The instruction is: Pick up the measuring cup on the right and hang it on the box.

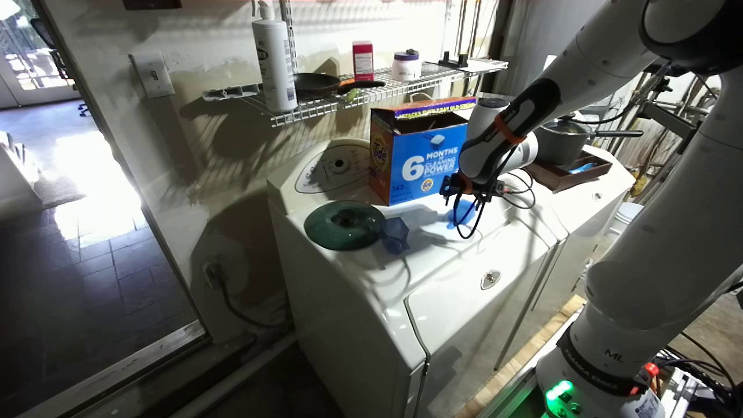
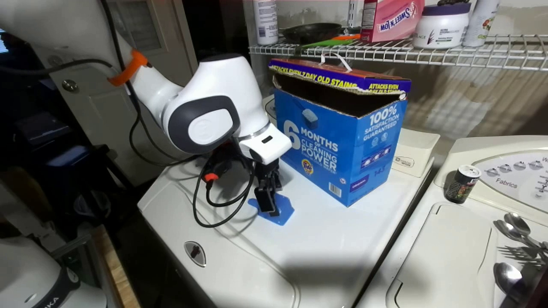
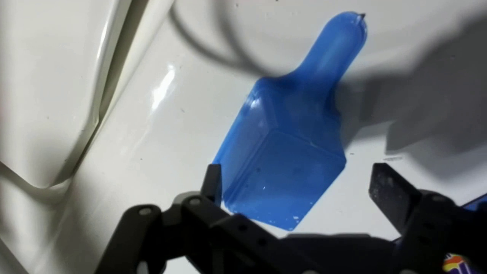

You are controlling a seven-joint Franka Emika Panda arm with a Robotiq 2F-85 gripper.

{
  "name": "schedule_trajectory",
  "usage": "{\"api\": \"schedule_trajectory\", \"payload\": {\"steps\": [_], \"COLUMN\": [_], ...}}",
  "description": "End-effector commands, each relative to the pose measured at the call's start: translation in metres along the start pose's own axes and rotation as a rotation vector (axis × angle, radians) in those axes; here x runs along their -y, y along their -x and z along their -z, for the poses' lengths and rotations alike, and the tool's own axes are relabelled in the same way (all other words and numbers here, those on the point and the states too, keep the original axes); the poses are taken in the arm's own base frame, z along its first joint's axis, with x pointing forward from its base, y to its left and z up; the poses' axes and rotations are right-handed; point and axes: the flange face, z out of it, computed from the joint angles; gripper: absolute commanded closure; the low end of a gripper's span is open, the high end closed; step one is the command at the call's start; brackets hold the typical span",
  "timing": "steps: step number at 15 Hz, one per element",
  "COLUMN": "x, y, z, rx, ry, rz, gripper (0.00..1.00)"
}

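Measuring cup (image 3: 295,129), axis diagonal, handle (image 3: 333,49) toward upper right, wrist view

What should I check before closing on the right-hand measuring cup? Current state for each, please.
1) Gripper open: ok, jaws apart.
2) Measuring cup centred between fingers: not ok; in the wrist view it sits nearer one finger.
3) Fingers low enough to grip: not ok.
4) Box top open: ok.
5) Second blue cup away from gripper: ok, by the green lid.
6) Cable loop free of the white appliance: cannot tell.
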Motion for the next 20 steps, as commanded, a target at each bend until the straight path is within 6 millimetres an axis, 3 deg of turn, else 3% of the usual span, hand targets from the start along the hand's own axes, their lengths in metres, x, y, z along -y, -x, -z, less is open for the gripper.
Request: {"api": "schedule_trajectory", "payload": {"steps": [1,10,20], "x": [0.006,0.031,0.009], "y": [-0.013,-0.044,-0.022], "z": [-0.007,-0.006,0.009], "rx": [-0.026,-0.041,0.139], "ry": [-0.033,-0.076,0.061], "rz": [0.025,0.128,0.073], "gripper": [0.00,0.00,0.00]}}
